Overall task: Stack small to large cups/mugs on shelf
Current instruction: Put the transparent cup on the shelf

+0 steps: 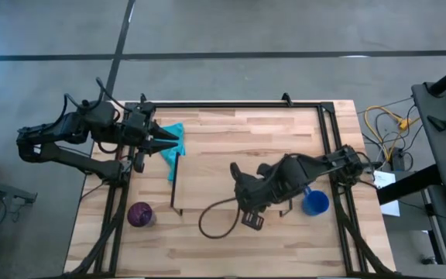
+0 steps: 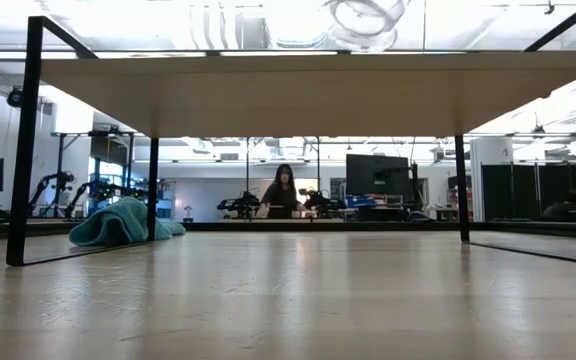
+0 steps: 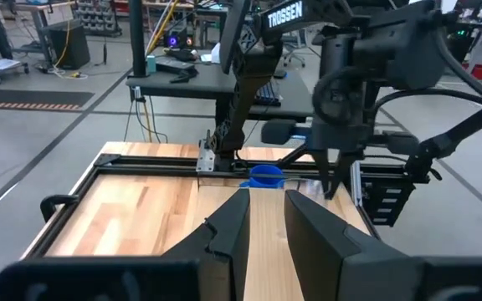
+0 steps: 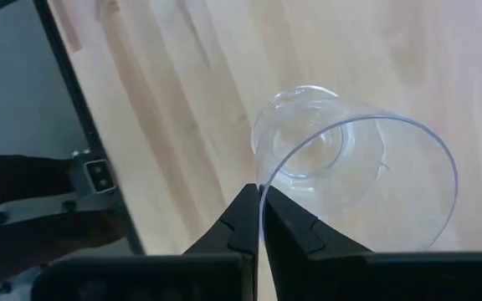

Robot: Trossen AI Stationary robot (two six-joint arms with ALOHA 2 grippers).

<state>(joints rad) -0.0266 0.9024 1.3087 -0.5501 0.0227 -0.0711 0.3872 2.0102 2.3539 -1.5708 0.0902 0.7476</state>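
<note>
- The right claw is pinched closed on the rim of the small clear glass cup, one finger inside the wall and one outside, holding it over the light wood of the shelf.
- In the low view the glass cup shows above the shelf board, at the top middle.
- The right arm lies across the right half of the shelf in the high view and hides much of it.
- The blue mug stands on the surface just right of the shelf, close under the right arm.
- The purple cup stands on the surface near its left front edge, left of the shelf and well apart from the blue mug.
- A teal cloth lies crumpled at the far left, just beside the left claw.
- The left claw waits there with its fingers slightly parted and nothing between them.
- A person sits far back in the room.
</note>
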